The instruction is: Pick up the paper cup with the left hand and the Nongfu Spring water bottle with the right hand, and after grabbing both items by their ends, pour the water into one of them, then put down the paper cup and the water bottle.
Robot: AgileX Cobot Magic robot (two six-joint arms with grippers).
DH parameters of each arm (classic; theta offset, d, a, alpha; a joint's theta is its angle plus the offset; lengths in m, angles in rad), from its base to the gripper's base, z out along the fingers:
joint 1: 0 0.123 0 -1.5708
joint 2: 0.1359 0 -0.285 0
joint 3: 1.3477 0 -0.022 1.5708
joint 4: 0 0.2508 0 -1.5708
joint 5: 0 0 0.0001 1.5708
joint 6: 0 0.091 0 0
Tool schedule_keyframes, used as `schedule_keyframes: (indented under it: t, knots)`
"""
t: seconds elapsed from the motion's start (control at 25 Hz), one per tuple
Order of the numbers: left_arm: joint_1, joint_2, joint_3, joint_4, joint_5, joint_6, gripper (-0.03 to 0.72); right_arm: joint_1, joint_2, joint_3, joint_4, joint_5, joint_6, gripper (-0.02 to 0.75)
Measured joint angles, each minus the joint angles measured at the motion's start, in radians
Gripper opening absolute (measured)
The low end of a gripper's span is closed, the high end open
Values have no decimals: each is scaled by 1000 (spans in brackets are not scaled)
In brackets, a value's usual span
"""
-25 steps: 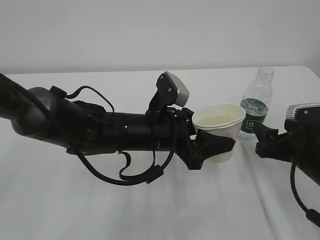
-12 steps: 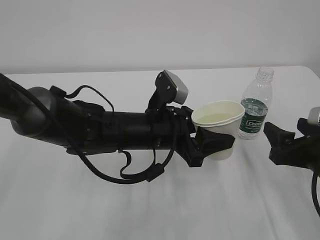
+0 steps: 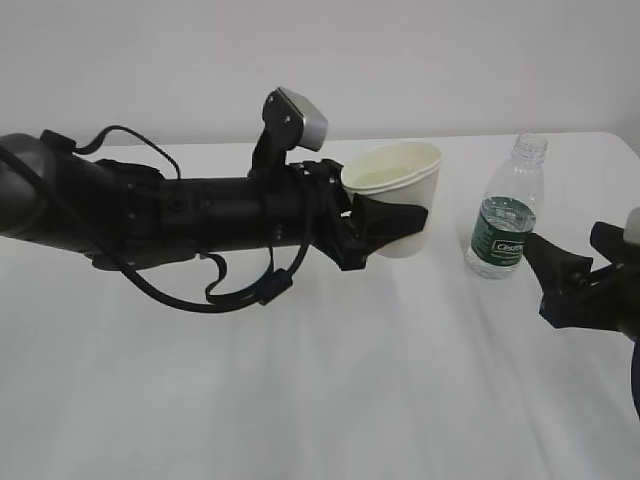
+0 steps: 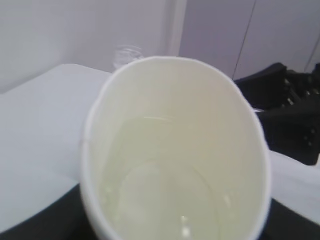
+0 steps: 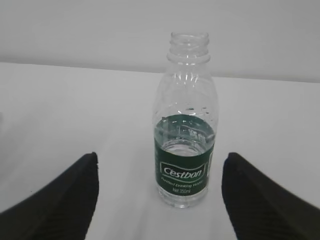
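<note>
Water [image 4: 165, 200] is sitting in the cream tapered paper cup [image 3: 400, 205], which the left pincer [image 3: 385, 225] is gripping above the white worktop [image 3: 300, 380]. Right pincer [image 3: 560, 285] is gaping wide, empty, w/ the clear green-labelled plastic bottle [image 3: 508, 208] upright just beyond. Risk: cup is tilting, so water could be slopping out.

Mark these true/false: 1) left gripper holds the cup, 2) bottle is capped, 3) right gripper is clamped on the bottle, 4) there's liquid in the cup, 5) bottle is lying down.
1) True: the left gripper holds the paper cup by its side.
2) False: the bottle has an open neck, no cap.
3) False: the right gripper is open, its fingers apart from the bottle.
4) True: water sits in the cup.
5) False: it stands upright on the table.
</note>
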Motion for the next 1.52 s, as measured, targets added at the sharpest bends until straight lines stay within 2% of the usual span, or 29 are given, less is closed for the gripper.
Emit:
schedule_keyframes:
  t: [0.2,0.44,0.72,1.24,1.52]
  knots:
    - [38,-55,0,2,31,0,421,0,0,20,-11,0,0,587]
    - [69,-131,0,44,164,0,421,0,-1,28,-16,0,0,587]
    - [84,-205,0,54,276,0,420,0,-1,30,-16,0,0,587]
    - [151,-211,2,31,282,0,419,0,-1,30,-36,0,2,587]
    - [228,-211,99,-12,202,0,419,0,-1,30,-38,0,2,587]
